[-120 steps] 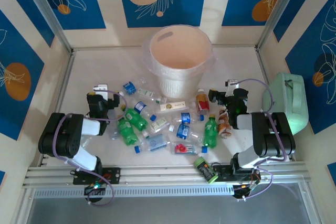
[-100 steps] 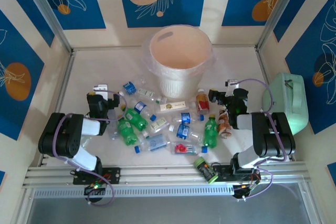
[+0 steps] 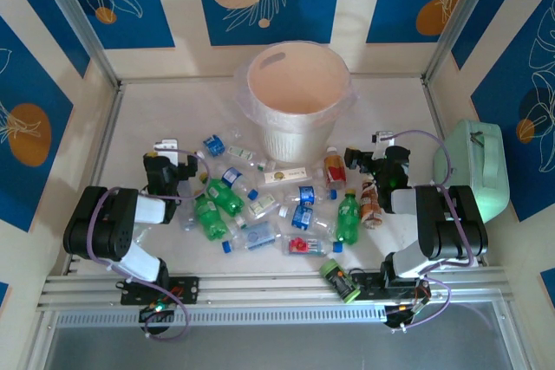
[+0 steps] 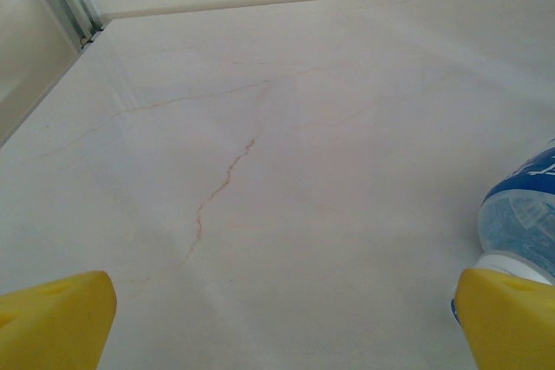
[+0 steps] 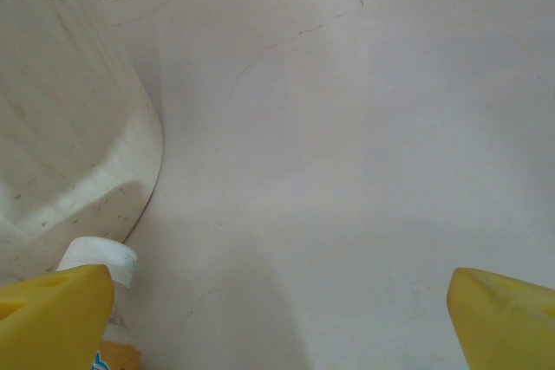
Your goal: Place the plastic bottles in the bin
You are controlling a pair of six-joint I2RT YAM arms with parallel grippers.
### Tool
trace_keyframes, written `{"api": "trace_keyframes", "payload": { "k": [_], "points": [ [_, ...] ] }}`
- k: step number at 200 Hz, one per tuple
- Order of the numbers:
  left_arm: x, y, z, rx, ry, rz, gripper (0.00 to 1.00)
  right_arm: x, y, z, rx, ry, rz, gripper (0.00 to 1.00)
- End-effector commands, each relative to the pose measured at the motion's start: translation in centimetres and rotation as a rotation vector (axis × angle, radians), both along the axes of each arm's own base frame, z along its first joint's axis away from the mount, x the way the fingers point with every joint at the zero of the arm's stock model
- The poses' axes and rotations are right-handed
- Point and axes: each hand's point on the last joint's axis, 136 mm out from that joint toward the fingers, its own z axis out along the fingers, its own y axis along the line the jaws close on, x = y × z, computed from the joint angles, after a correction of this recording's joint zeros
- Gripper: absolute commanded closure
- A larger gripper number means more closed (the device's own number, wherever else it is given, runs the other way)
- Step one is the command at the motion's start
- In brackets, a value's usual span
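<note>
Approx 15 small bottles (image 3: 348, 218) are scattered on table (image 3: 156, 110) between arms, just before bin (image 3: 295, 138): mostly clear w/ blue caps & labels, 3 green. Label text too small to be read. 1 cream ribbed bin w/ clear liner is stood at rear centre. L gripper (image 4: 277, 327) & R gripper (image 5: 277, 322) are spread wide, nothing held.
</note>
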Motion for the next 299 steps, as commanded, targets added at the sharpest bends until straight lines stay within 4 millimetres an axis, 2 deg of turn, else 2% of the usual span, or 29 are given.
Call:
{"api": "trace_keyframes", "payload": {
  "k": [1, 14, 37, 52, 61, 62, 77, 88, 96, 105, 117, 128, 148, 154, 166, 175, 181, 187, 192, 197, 207, 214, 228, 241, 255, 299],
  "points": [
    [0.7, -0.3, 0.8, 0.014, -0.03, -0.002, 0.0, 0.9, 0.1, 1.1, -0.021, -0.045, 0.007, 0.01],
    [0.6, -0.3, 0.8, 0.013, -0.032, -0.002, 0.0, 0.9, 0.0, 1.2, -0.025, -0.047, -0.001, 0.01],
    [0.6, -0.3, 0.9, 0.016, -0.035, 0.0, 0.0, 1.0, -1.8, 1.8, -0.037, -0.025, -0.129, 0.01],
    [0.6, 0.0, 1.4, 0.021, -0.042, 0.025, 0.0, 0.9, -2.6, 2.7, -0.031, 0.04, -0.169, 0.01],
    [0.5, -0.4, 1.8, 0.026, -0.031, 0.004, 0.0, 0.8, -3.3, 4.0, 0.002, 0.091, -0.239, 0.01],
    [0.6, -0.5, 2.1, 0.032, -0.039, -0.001, 0.0, 0.4, -3.5, 3.9, 0.005, 0.113, -0.251, 0.01],
    [0.7, -1.4, 5.6, 0.147, -0.015, 0.05, 0.0, -2.4, -4.9, 7.9, 0.113, 0.245, -0.419, 0.01],
    [0.1, -0.8, 10.3, 0.137, -0.05, 0.169, 0.0, -4.8, -4.9, 10.1, 0.197, 0.255, -0.464, 0.01],
    [-0.8, -0.3, 12.9, 0.024, -0.051, 0.232, 0.0, -6.7, -5.7, 10.2, 0.276, 0.235, -0.56, 0.01],
    [-2.1, -0.3, 14.1, -0.101, 0.008, 0.264, 0.0, -9.7, -7.0, 8.2, 0.434, 0.267, -0.718, 0.01],
    [-3.0, -2.4, 15.3, -0.216, 0.076, 0.186, 0.0, -10.5, -5.8, 8.2, 0.57, 0.284, -0.579, 0.04],
    [-4.1, -4.1, 15.2, -0.266, 0.156, 0.149, 0.02, -12.4, -5.2, 8.2, 0.56, 0.405, -0.569, 0.04],
    [-6.2, -6.6, 14.2, -0.329, 0.263, 0.095, 0.07, -15.8, -4.8, 8.3, 0.334, 0.633, -0.648, 0.03],
    [-6.8, -7.2, 13.8, -0.35, 0.287, 0.076, 0.08, -16.6, -5.0, 9.0, 0.264, 0.668, -0.687, 0.01],
    [-7.6, -8.4, 13.4, -0.385, 0.33, 0.041, 0.09, -17.3, -4.6, 10.2, 0.148, 0.705, -0.711, 0.01],
    [-8.1, -9.2, 13.1, -0.406, 0.357, 0.018, 0.1, -17.2, -3.6, 10.7, 0.079, 0.703, -0.654, 0.01],
    [-8.2, -9.8, 13.1, -0.422, 0.37, 0.0, 0.11, -16.8, -2.6, 10.4, 0.065, 0.701, -0.582, 0.01],
    [-8.3, -10.2, 13.2, -0.437, 0.379, -0.014, 0.12, -16.3, -0.7, 9.8, 0.083, 0.714, -0.443, 0.01],
    [-8.3, -10.5, 13.4, -0.452, 0.382, -0.023, 0.12, -16.4, -0.1, 9.2, 0.103, 0.739, -0.407, 0.01],
    [-8.3, -10.8, 13.7, -0.465, 0.383, -0.034, 0.13, -16.7, 0.0, 8.6, 0.129, 0.783, -0.409, 0.01],
    [-8.1, -11.2, 14.3, -0.483, 0.378, -0.048, 0.15, -17.1, 0.3, 7.3, 0.163, 0.904, -0.418, 0.1],
    [-7.9, -11.4, 14.9, -0.493, 0.372, -0.051, 0.15, -17.5, 0.2, 6.7, 0.146, 0.99, -0.448, 0.17],
    [-7.7, -11.6, 15.9, -0.508, 0.36, -0.059, 0.16, -17.6, 0.0, 5.7, 0.079, 1.093, -0.491, 0.22],
    [-7.6, -11.8, 16.6, -0.518, 0.35, -0.068, 0.16, -17.5, -0.2, 5.2, 0.018, 1.112, -0.509, 0.23],
    [-7.4, -12.0, 16.9, -0.524, 0.347, -0.076, 0.16, -17.6, -0.1, 4.7, 0.032, 1.138, -0.515, 0.23],
    [-7.6, -12.6, 15.1, -0.543, 0.397, -0.082, 0.19, -18.0, 0.7, 1.9, 0.104, 1.234, -0.501, 0.24]
  ]
}}
